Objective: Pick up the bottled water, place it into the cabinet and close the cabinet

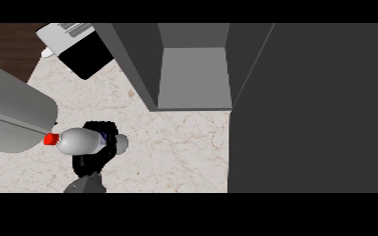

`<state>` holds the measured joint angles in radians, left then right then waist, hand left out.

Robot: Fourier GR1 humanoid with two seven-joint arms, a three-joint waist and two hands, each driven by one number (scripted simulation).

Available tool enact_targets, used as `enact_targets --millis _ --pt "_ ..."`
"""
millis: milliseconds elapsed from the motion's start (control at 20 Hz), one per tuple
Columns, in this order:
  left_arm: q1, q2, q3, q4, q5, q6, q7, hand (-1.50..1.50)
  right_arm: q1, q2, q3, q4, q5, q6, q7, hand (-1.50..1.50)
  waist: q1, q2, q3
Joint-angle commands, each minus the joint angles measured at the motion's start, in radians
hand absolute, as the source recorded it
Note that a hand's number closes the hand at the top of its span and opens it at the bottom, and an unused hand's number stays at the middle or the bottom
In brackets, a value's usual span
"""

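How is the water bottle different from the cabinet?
The bottled water is small, rounded and pale with a red cap, while the cabinet is big, boxy and grey. The bottled water lies sideways in the left hand, which curls round it; the cabinet stands on the marble counter, untouched. The cabinet is open, its door swung out at the right, while the bottled water is capped. Both sit above the same counter.

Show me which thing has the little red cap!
The bottled water, held sideways in the black hand. Only it has a red cap; the open cabinet is grey, and the box behind is black and white.
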<state>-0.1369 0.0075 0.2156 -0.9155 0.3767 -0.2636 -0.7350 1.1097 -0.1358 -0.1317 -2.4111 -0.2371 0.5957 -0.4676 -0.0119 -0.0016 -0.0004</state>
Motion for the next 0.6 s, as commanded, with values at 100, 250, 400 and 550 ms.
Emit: enact_targets --millis 100,250,400,550 --pt "0.010 -0.007 -0.113 -0.166 -0.042 0.047 0.074 1.50 0.011 -0.037 -0.070 -0.138 -0.104 0.003 0.060 -1.50 0.012 -0.002 0.001" --pt "0.037 -0.007 -0.278 -0.287 0.009 0.149 0.135 1.50 -0.010 -0.023 -0.042 -0.113 -0.092 -0.009 0.063 -1.50 0.017 -0.004 0.001" --pt "0.017 -0.007 -0.359 -0.364 0.015 0.224 0.186 1.50 0.022 -0.013 -0.035 -0.158 -0.107 -0.017 0.084 -1.50 0.011 -0.002 0.000" --pt "-0.006 -0.008 -0.451 -0.475 0.035 0.333 0.239 1.50 -0.006 -0.003 -0.004 -0.185 -0.100 -0.045 0.113 -1.50 0.015 0.000 0.000"
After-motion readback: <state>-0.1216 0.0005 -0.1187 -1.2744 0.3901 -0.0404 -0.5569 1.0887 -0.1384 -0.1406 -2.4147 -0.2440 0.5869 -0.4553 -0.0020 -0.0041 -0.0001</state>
